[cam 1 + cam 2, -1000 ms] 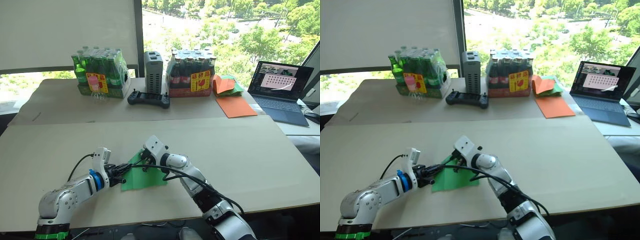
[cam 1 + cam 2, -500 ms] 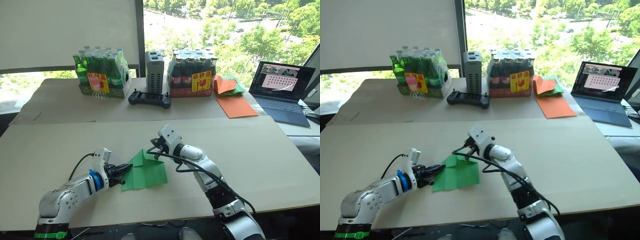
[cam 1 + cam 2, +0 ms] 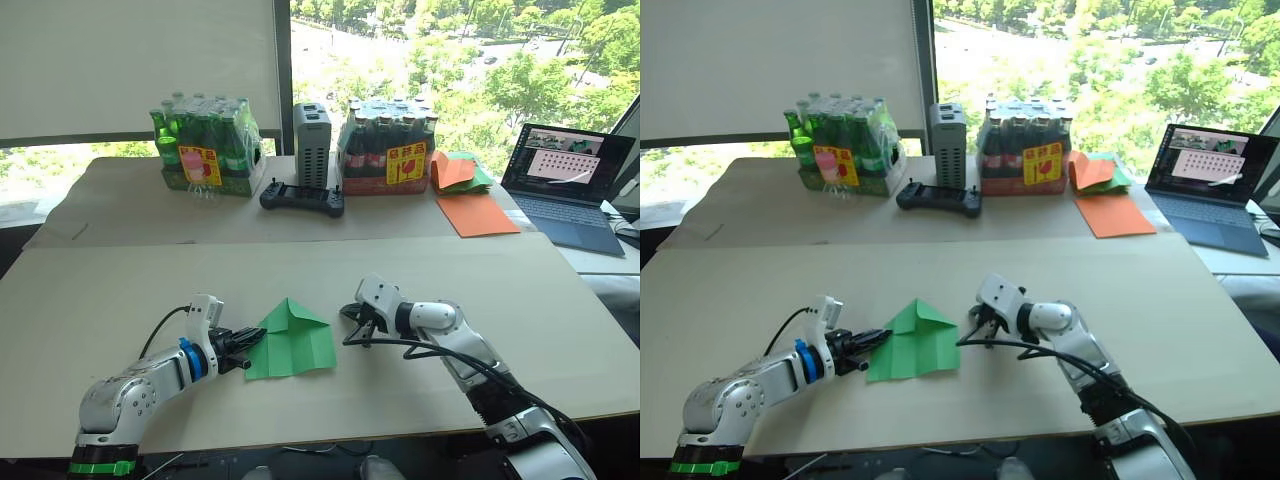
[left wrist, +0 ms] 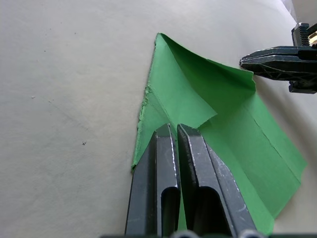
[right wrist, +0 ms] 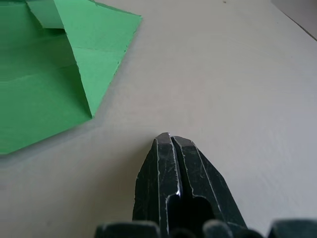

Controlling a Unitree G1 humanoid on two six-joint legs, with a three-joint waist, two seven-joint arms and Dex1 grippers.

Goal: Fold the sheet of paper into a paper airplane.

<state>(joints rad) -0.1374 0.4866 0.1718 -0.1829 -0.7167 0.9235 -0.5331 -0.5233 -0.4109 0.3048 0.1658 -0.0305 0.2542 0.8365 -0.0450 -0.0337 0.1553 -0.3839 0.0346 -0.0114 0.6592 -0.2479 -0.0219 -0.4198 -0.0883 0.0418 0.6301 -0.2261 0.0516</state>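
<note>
The thin bright green sheet of paper (image 3: 290, 340) lies flat on the near half of the beige table (image 3: 120, 290), approx mid-width, closer to the near edge than the far one. Its two far corners are folded in, giving a point that aims at the far edge, w/ a raised crease down the middle.

Left gripper (image 3: 252, 346) w/ two black fingers sits at the sheet's left edge, tips over the paper edge. In the left wrist view the fingers (image 4: 163, 163) are pressed together, tips resting on the green paper; whether any paper is caught between them can't be told.

Right gripper (image 3: 352, 322) w/ black fingers is just beside the sheet's right edge, apart from it, low over bare table. The right wrist view shows its fingers (image 5: 171, 163) closed on nothing, the paper's folded flap (image 5: 94, 74) near them.

Farther back, along the far side of the table:
- pack of green glass bottles (image 3: 203, 150), left
- black handheld controller (image 3: 301, 198), w/ a grey upright box (image 3: 312, 131) behind it
- pack of dark bottles w/ red labels (image 3: 388, 150)
- flat orange paper sheets (image 3: 478, 212), w/ a mixed orange-and-green paper pile (image 3: 458, 170) behind them
- open laptop (image 3: 565, 180) at the far right corner, screen lit.
</note>
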